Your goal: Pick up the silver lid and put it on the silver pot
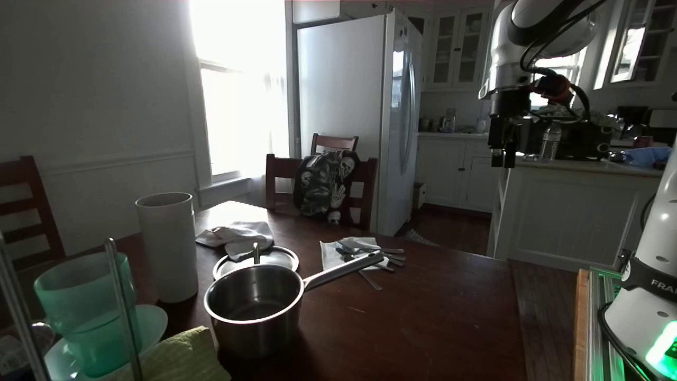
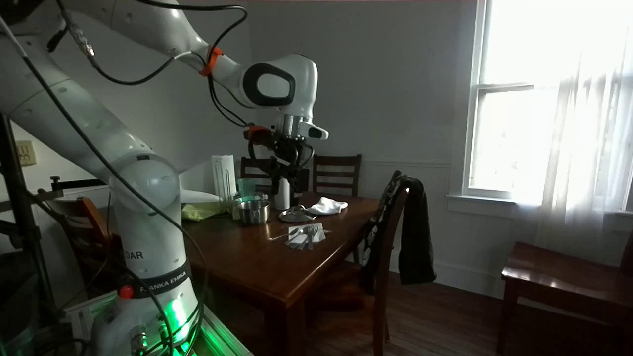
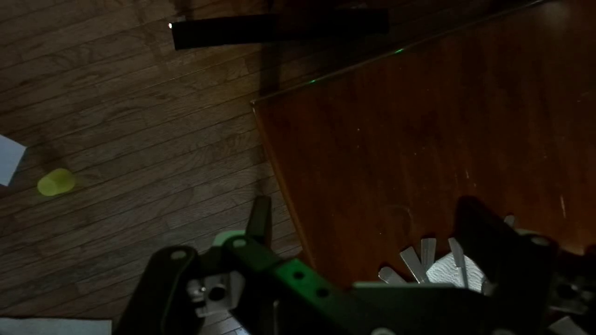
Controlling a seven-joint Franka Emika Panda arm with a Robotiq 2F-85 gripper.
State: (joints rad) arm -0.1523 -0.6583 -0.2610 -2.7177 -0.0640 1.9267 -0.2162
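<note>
Got the straight-sided silver steel pot (image 1: pixel 256 336), dark inside, upright on the dark red-brown wooden table (image 1: pixel 428 317), one long straight metal handle pointing right in an exterior view. Round, shallow, shiny silver lid (image 1: pixel 277 257) with bright rim, small handle up: off the pot, just beside it, partly hidden behind the pot in an exterior view. Black two-finger gripper (image 1: pixel 503 159) high up and well apart from the pot, to its right in an exterior view; fingers (image 3: pixel 260 218) spread wide apart per wrist view. Crumpled white cloth (image 1: pixel 248 233) beyond the pot, at the lid's far edge; can't tell touching from overlapping. Silver metal cutlery (image 2: pixel 310 238) on a white paper napkin (image 1: pixel 330 259), right of and beyond the pot in an exterior view. Also there: tall white cylindrical container (image 1: pixel 168 248) left of and beyond the pot, pale green translucent plastic tubs (image 1: pixel 87 312) farther left of the pot, yellow-green cloth (image 1: pixel 182 354) just beside the pot's near left.
</note>
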